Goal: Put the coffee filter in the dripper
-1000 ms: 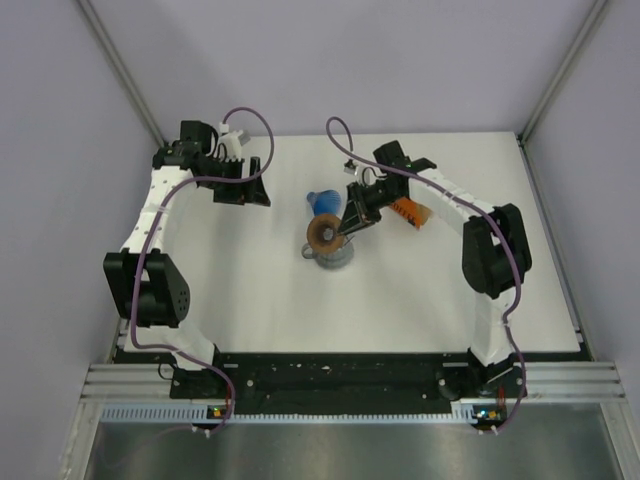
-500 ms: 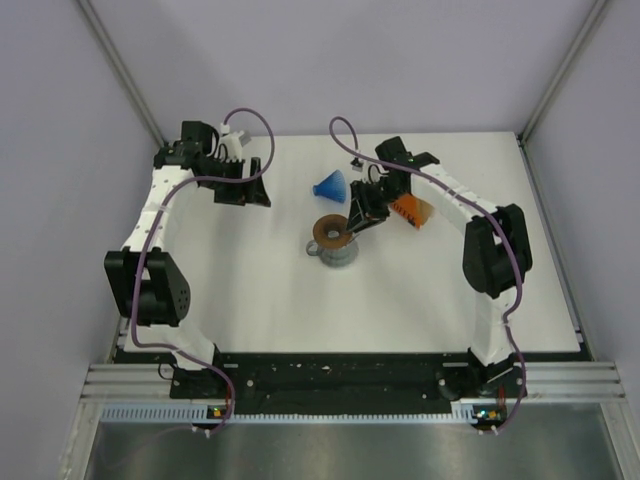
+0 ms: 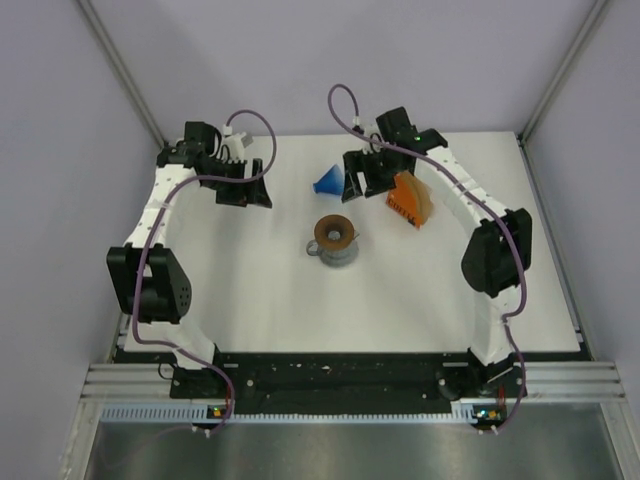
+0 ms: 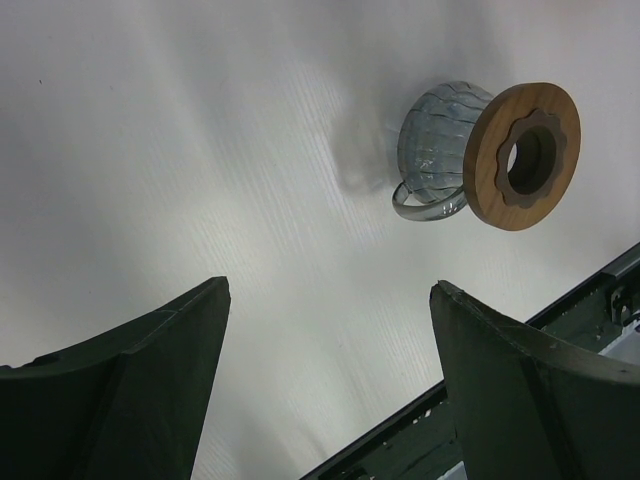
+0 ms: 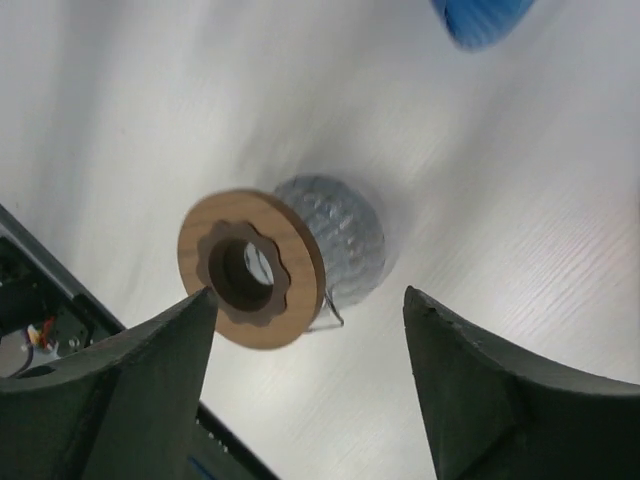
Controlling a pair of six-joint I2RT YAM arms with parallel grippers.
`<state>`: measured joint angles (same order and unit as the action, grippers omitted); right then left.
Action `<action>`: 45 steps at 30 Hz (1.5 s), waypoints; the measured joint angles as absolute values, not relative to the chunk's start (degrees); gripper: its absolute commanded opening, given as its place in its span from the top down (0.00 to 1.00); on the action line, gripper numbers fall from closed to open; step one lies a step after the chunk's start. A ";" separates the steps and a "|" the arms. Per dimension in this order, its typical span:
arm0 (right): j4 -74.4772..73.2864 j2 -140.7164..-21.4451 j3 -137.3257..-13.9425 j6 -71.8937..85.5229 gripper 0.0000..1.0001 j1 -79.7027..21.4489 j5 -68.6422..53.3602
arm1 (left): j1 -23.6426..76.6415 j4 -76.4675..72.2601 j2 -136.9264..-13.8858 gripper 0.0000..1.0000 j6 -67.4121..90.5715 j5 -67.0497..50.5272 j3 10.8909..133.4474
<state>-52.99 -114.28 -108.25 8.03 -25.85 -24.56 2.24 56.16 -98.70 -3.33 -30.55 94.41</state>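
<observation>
The blue dripper [image 3: 328, 181] lies on its side on the table, behind the grey cup; its rim shows at the top of the right wrist view [image 5: 480, 18]. My right gripper [image 3: 362, 187] hovers just right of it, open and empty [image 5: 310, 292]. A pale tan paper edge [image 3: 426, 206] shows along the orange packet [image 3: 404, 197]; I cannot tell whether it is the coffee filter. My left gripper [image 3: 246, 192] stands open and empty at the back left [image 4: 331, 283].
A grey translucent handled cup [image 3: 335, 254] with a flat brown ring [image 3: 333, 232] on top stands mid-table, seen in both wrist views [image 4: 435, 148] [image 5: 345, 235]. The arms' black base rail [image 3: 330, 378] runs along the near edge.
My right gripper set the brown ring level on top of the cup, opened and let it go there, then drew up and away. The left arm stayed put.
</observation>
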 measured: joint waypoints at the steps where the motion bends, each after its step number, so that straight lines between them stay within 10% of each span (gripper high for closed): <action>1: -52.66 -114.54 -110.00 7.68 0.21 -25.85 -24.23 | 2.33 56.14 -98.94 0.13 -3.31 -30.55 94.43; 16: -36.36 -137.53 -126.96 10.37 0.28 -26.24 -18.20 | 2.42 56.01 -98.37 0.13 -3.46 -28.32 92.97; 30: -28.56 -139.41 -124.95 12.27 0.99 -29.54 -21.98 | 2.42 55.66 -97.95 0.14 -3.55 -27.77 92.55; 38: -24.05 -136.73 -119.81 -2.07 1.00 -31.62 -20.29 | 2.07 55.77 -97.86 0.13 -3.31 -27.62 92.68; 45: -10.17 -118.39 -91.48 -30.24 1.00 -43.51 -8.01 | 0.38 57.01 -97.71 0.09 -1.39 -27.83 98.35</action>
